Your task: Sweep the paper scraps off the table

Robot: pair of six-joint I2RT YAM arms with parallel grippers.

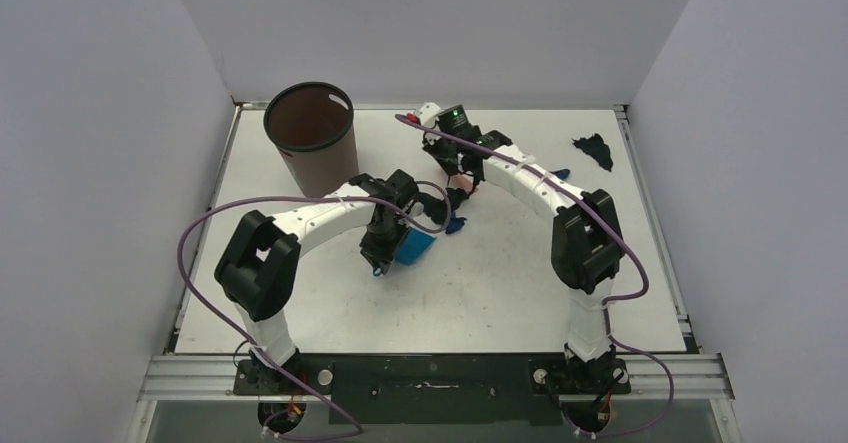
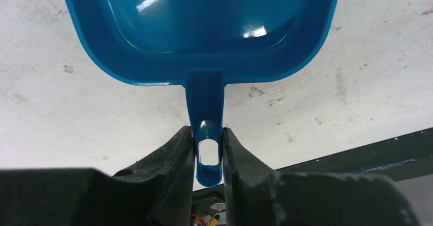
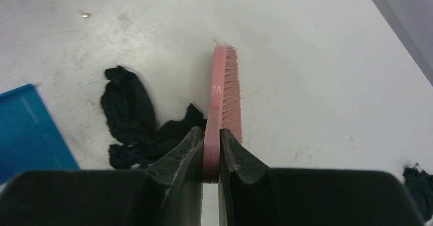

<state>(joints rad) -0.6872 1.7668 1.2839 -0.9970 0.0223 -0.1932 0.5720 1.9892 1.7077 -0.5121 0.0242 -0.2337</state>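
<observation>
My left gripper (image 2: 208,139) is shut on the handle of the bright blue dustpan (image 2: 204,27), which lies on the white table (image 1: 500,283) at mid-table (image 1: 415,248). My right gripper (image 3: 212,136) is shut on the pink hand brush (image 3: 224,93), held edge-on with its bristles facing right. A clump of dark paper scraps (image 3: 130,116) lies just left of the brush, between it and the dustpan's edge (image 3: 25,129). Another dark scrap (image 1: 595,149) lies at the far right of the table. It may be the one at the right wrist view's edge (image 3: 418,185).
A tall brown round bin (image 1: 310,133) stands at the back left of the table. White walls enclose the table on three sides. The two arms arch toward each other over mid-table. A small blue bit (image 1: 560,174) shows beside the right arm.
</observation>
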